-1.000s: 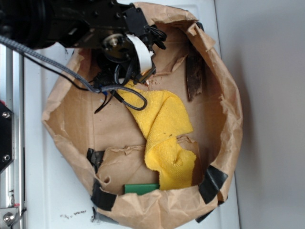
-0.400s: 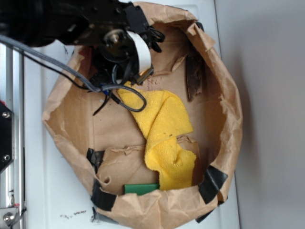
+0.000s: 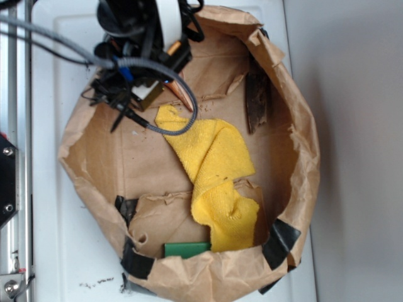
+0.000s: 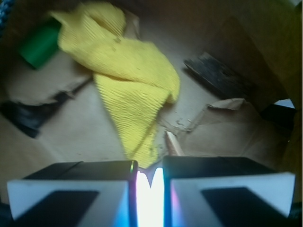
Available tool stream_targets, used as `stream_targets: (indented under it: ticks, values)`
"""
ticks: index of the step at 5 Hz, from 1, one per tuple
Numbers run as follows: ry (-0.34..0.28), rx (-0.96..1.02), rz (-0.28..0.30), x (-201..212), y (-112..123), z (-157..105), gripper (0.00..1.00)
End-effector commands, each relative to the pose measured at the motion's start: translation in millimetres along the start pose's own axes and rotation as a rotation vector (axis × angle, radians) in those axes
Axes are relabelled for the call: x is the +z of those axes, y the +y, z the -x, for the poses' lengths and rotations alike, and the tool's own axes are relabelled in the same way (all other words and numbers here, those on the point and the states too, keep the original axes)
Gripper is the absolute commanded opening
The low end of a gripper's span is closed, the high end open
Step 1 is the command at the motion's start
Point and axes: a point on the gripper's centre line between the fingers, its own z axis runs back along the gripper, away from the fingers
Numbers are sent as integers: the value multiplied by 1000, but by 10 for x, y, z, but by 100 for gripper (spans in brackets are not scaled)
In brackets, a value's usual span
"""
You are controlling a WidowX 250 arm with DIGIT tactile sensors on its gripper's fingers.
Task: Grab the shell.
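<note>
My gripper hangs over the upper left of the brown paper basin, its jaws close together. Beside them lies an orange-brown, glossy, tapering point: the tail of the shell, aimed at the yellow cloth. The arm and cables hide the shell's spire. In the wrist view the gripper shows only a narrow glaring slit between its fingers, and the shell's pale pointed tail pokes out just past the right finger.
A crumpled yellow cloth lies across the middle of the basin. A dark bark strip leans at the right wall. A green block sits by the near rim, with black tape on the rim to either side.
The gripper has moved away from the cloth's upper edge toward the frame's top left, and the shell's orange-brown tail now shows beside its jaws.
</note>
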Motion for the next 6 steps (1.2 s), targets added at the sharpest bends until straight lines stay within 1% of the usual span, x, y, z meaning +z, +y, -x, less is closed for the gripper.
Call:
stream_targets:
  ticks: [1, 2, 3, 6]
  values:
    - [-13, -9, -63, 176, 102, 10, 0]
    - [-17, -59, -77, 53, 109, 68, 100]
    - [-8, -98, -53, -147, 152, 64, 100]
    - [46, -158, -90, -478, 218, 127, 100]
